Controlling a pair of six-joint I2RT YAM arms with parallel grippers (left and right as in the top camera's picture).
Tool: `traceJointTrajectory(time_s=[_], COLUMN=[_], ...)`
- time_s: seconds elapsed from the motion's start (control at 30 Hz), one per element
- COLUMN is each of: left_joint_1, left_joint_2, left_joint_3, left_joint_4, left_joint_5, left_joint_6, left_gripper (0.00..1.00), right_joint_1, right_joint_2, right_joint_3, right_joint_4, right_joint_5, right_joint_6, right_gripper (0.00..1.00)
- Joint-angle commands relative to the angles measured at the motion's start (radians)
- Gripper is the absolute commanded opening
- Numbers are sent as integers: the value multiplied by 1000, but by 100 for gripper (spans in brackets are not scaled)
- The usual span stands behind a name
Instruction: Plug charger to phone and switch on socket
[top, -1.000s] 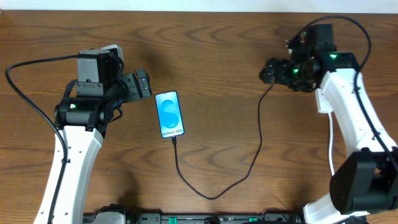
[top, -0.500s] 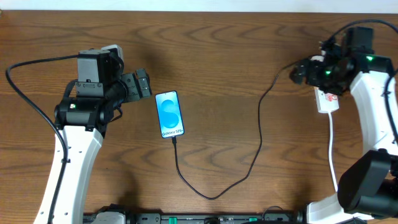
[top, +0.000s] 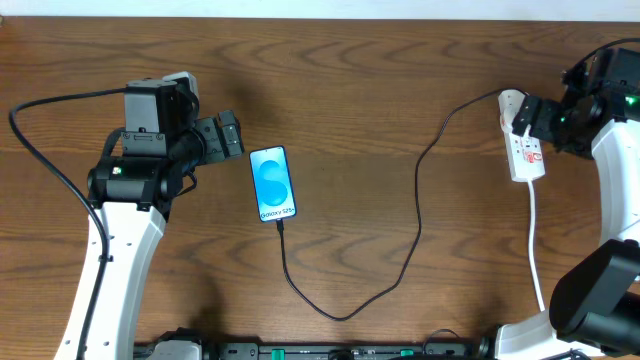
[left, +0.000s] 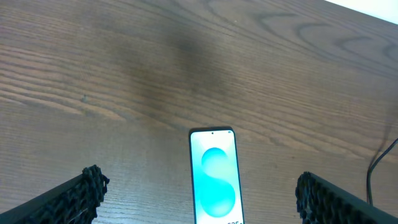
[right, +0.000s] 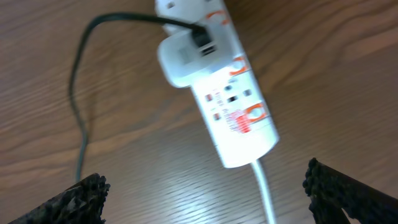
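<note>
Where the charger (top: 415, 240) swung closest to the front edge of the tabletop (top: 350, 60), its thin black cable made a loose loop a little left of centre. From there one run climbed to the near end of the phone (top: 272, 184), and the plug tip met that end. The phone lay flat and face up, left of centre, with its blue-and-white screen lit and small text at its near end. Just beside its far left corner, but apart from it, hung the left gripper (top: 237, 136), its jaws spread wide and holding nothing. In the left wrist view the phone sat between the two fingertips with nothing touching it.

The cable's other run rose toward the far right corner and ended in a white adapter block (right: 180, 59) seated on the socket (top: 524, 150). That narrow white strip lay near the right edge, and its white cord (top: 537, 235) trailed back toward the front. The red-marked switches (right: 252, 115) showed, though their position could not be told. Over the strip hung the right gripper (right: 205, 196), fully released and gripping nothing.
</note>
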Motion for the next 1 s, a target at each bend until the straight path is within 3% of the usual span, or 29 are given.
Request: traceJointTrajectory(time_s=[0.0,0.3,0.6,0.73,0.97], left_joint_1=[-2,-2,-2,-2,-2], left_joint_2=[1,1,1,1,1], left_joint_3=[22,22,22,22,22], left_joint_4=[-4,-3,-4,-3,-3], left_joint_5=[-10,-10,-10,-10,-10], left_joint_6=[9,9,9,9,9], left_gripper=[99,99,99,99,99], right_joint_1=[-21,-52,-97,-109,-136], right_joint_2=[31,145,178,179,179], right_joint_3=[17,17,17,17,23], right_joint_4=[3,38,119,129,135], right_joint_5=[73,70,-37,-173,-266], right_joint_6=[-43,-144,-318,-407,-409], right_gripper=[99,99,99,99,99])
